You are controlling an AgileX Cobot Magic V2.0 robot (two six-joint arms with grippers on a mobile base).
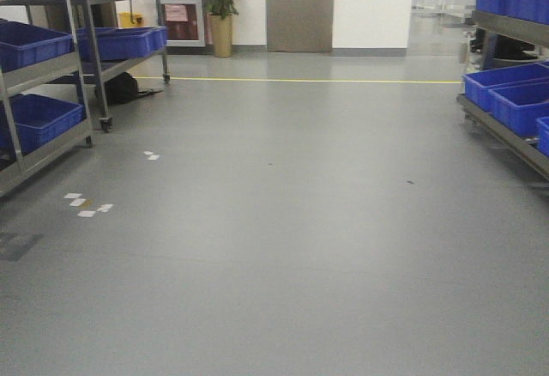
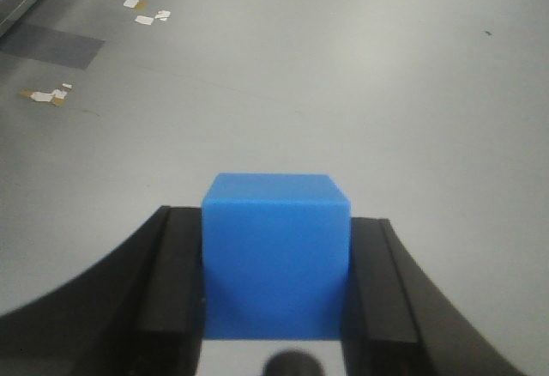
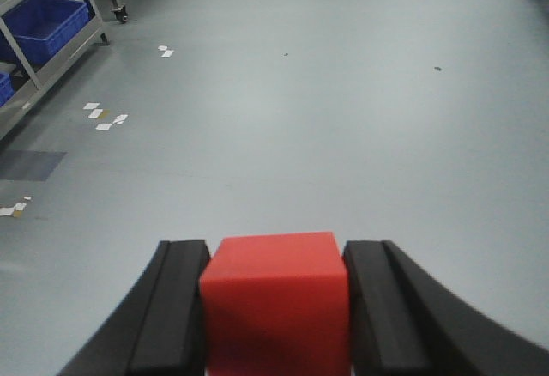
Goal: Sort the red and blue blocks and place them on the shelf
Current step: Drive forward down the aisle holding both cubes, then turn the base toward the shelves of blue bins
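In the left wrist view a bright blue block (image 2: 276, 251) fills the gap between two black fingers, so my left gripper (image 2: 276, 260) is shut on it above the grey floor. In the right wrist view my right gripper (image 3: 276, 307) is shut on a red block (image 3: 276, 307), also held over the floor. The front view shows neither gripper. A steel shelf (image 1: 43, 71) with blue bins stands at the left, and another shelf (image 1: 506, 131) runs along the right edge.
Open grey floor (image 1: 283, 221) stretches ahead to a yellow line (image 1: 300, 81), a door (image 1: 299, 7) and a potted plant (image 1: 220, 15). White tape scraps (image 1: 87, 204) lie on the floor at left. Blue bins (image 1: 39, 118) fill the shelves' tiers.
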